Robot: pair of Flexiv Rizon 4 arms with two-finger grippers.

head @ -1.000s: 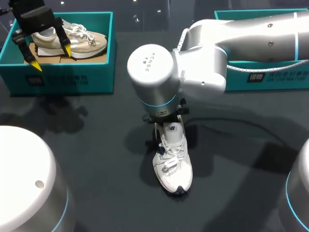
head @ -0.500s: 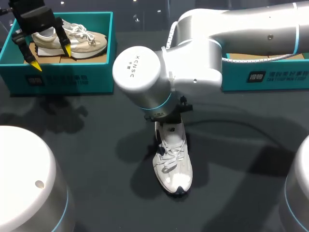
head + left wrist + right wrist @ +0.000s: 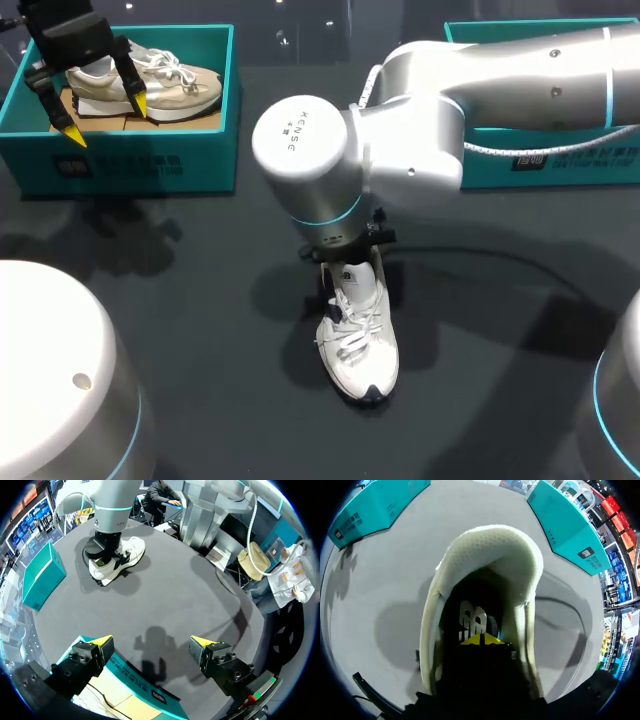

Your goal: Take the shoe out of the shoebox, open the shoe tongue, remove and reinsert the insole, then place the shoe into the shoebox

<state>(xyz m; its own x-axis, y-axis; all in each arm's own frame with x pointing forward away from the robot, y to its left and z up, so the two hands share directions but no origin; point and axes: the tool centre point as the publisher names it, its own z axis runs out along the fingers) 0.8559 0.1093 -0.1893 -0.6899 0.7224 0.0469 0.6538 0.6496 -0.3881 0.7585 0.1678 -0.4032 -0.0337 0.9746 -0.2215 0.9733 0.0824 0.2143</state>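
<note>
In the head view the shoe (image 3: pixel 358 345) stands upright on the counter (image 3: pixel 180 300), its long axis running toward me, toe nearest me and heel farthest. My right arm (image 3: pixel 420 140) reaches in over it and its wrist sits directly above the heel opening, hiding the collar and whatever hangs below. My left gripper (image 3: pixel 105 118) is well apart, hanging wide open over the left box (image 3: pixel 130 165), which has a beige shoe (image 3: pixel 170 85) in it. The right box (image 3: pixel 560 172) is mostly covered by my arm, so I cannot see inside it. In the left wrist view the shoe lies far ahead across the counter, under my right arm, so the right arm is plainly the nearer one. In the right wrist view my right gripper (image 3: pixel 481 639) points straight down into the shoe's mouth, its yellow tips drawn together into 1 narrow wedge, the padded heel collar curving round ahead of them. The interior is dark, so I cannot tell whether the insole is pinched there.
</note>
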